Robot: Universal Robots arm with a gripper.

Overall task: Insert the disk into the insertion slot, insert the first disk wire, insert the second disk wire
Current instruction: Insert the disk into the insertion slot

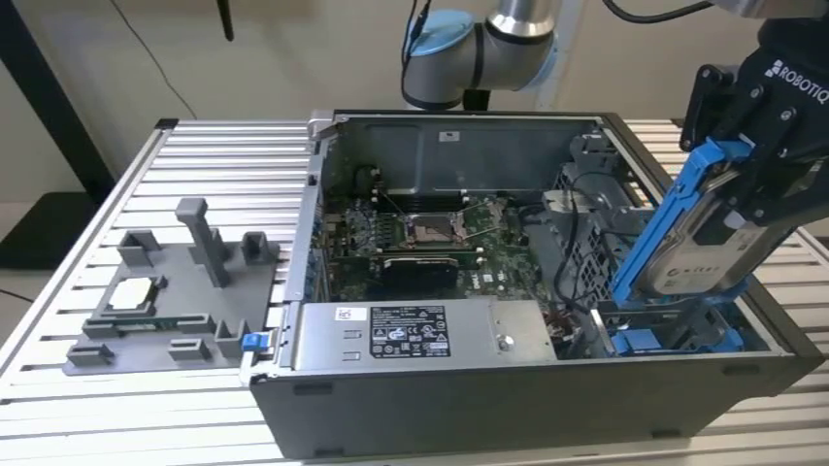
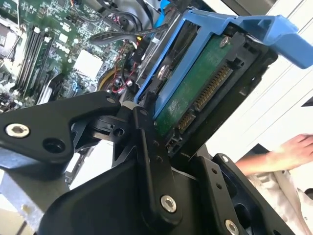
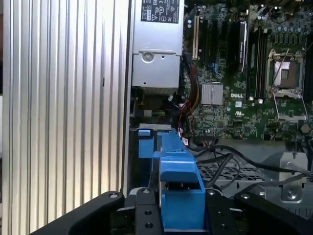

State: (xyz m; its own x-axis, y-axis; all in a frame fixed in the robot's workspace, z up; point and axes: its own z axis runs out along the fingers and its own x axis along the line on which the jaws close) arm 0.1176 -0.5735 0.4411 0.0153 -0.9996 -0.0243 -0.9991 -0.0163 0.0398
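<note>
My gripper (image 1: 758,194) is shut on the disk (image 1: 700,233), a silver-grey drive in a bright blue carrier. The disk hangs steeply tilted over the open computer case at the exterior view's right. Its lower end reaches down to the insertion slot (image 1: 647,325), the drive bay in the case's near right corner. In the second wrist view the disk (image 2: 195,93) shows its green board and connector between the black fingers (image 2: 142,137). In the first wrist view the blue carrier (image 3: 178,186) sits between the fingers above the bay.
The case (image 1: 518,388) lies open on a slatted metal table (image 1: 208,136). Inside are the grey power-supply box (image 1: 414,335), the motherboard (image 1: 428,233) and loose black cables (image 3: 230,156) near the bay. A grey fixture (image 1: 169,291) stands at the left. A person's hand (image 2: 288,152) is beside the table.
</note>
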